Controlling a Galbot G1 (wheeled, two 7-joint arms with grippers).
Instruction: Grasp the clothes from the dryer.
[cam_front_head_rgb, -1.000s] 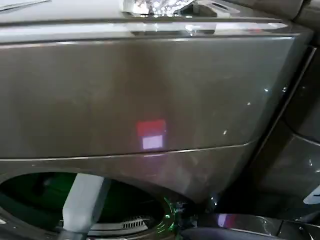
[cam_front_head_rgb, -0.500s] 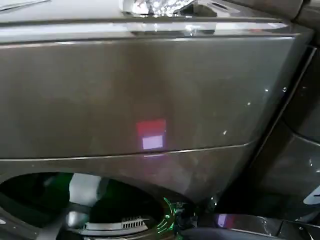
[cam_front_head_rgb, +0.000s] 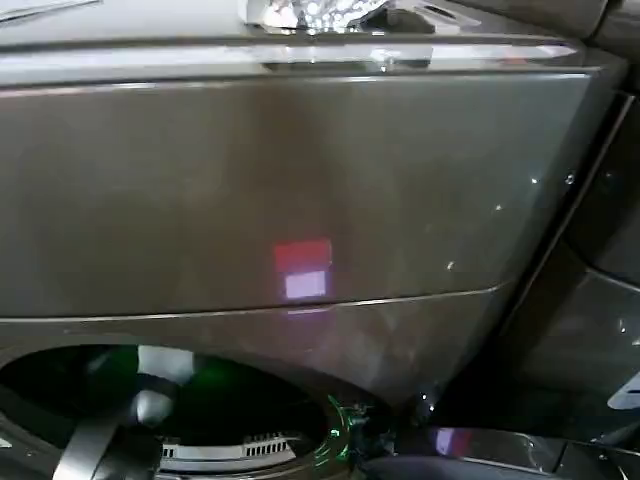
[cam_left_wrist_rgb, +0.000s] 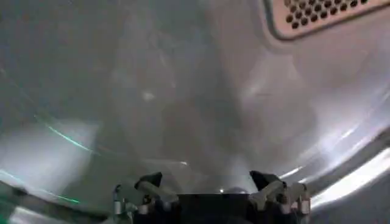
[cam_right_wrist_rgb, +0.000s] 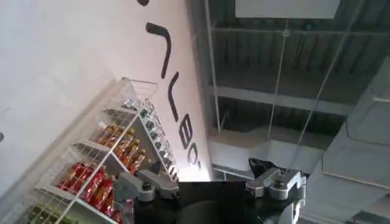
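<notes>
Head view: the dryer (cam_front_head_rgb: 300, 190) takes up most of the frame, a large machine with a smooth, bronze-brown metal front that reflects a small red and white patch of light. At the lower left its round porthole (cam_front_head_rgb: 200, 400) opens onto a dark drum with a green glow. The left arm (cam_front_head_rgb: 150, 405), pale grey and rounded, reaches into the porthole from the near side. A strip of vent slots runs along the porthole's lower rim. The clothes cannot be made out here.

Left wrist view: the left gripper (cam_left_wrist_rgb: 213, 189) is inside the drum. Its two dark fingertips stand well apart, so the jaws are spread with nothing between them. Ahead lies the curved drum wall (cam_left_wrist_rgb: 183, 91), smooth, grey, shiny metal, with a raised ridge running across it and a perforated panel (cam_left_wrist_rgb: 317, 15) of small round holes toward the far end. A pale blurred patch sits at one side; whether it is fabric or reflected light cannot be told.

Right wrist view: the right gripper (cam_right_wrist_rgb: 210, 182) is outside the dryer, idle, fingers spread and empty, facing a white wall, a wire rack of packaged goods (cam_right_wrist_rgb: 103, 164) and the ceiling beams.

Judging by this, the reach into the drum is done, while finding, closing on and pulling out the clothes remains.
</notes>
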